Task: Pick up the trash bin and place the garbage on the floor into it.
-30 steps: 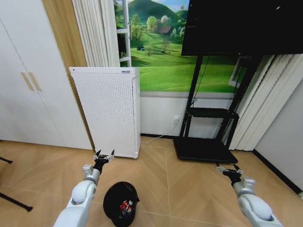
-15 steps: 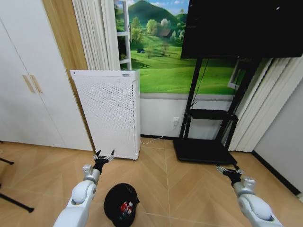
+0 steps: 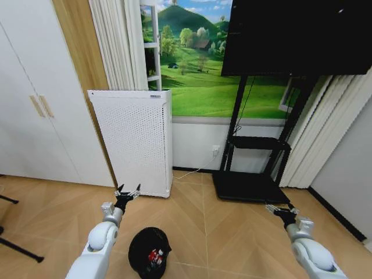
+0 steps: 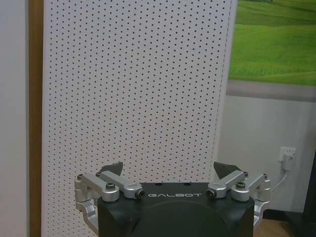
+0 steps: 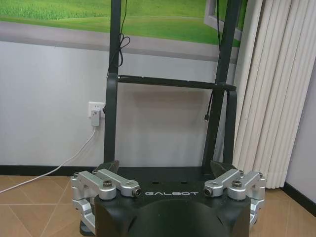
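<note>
The black round trash bin stands on the wooden floor at the bottom of the head view, just right of my left arm. Inside it lies garbage, red-and-white wrappers. My left gripper hovers open above and behind the bin, empty, facing the white perforated appliance; its fingers are spread wide in the left wrist view. My right gripper is held open and empty at the right, well away from the bin, pointing at the black TV stand.
A tall white perforated appliance stands against the wall behind the bin. A black TV stand with a low base plate sits at the right, with a cable and socket beside it. White cabinet doors line the left. Open floor lies between the arms.
The whole head view has shifted slightly, with the bin sliding lower in the picture; the camera moved. Both grippers stay open in the same places.
</note>
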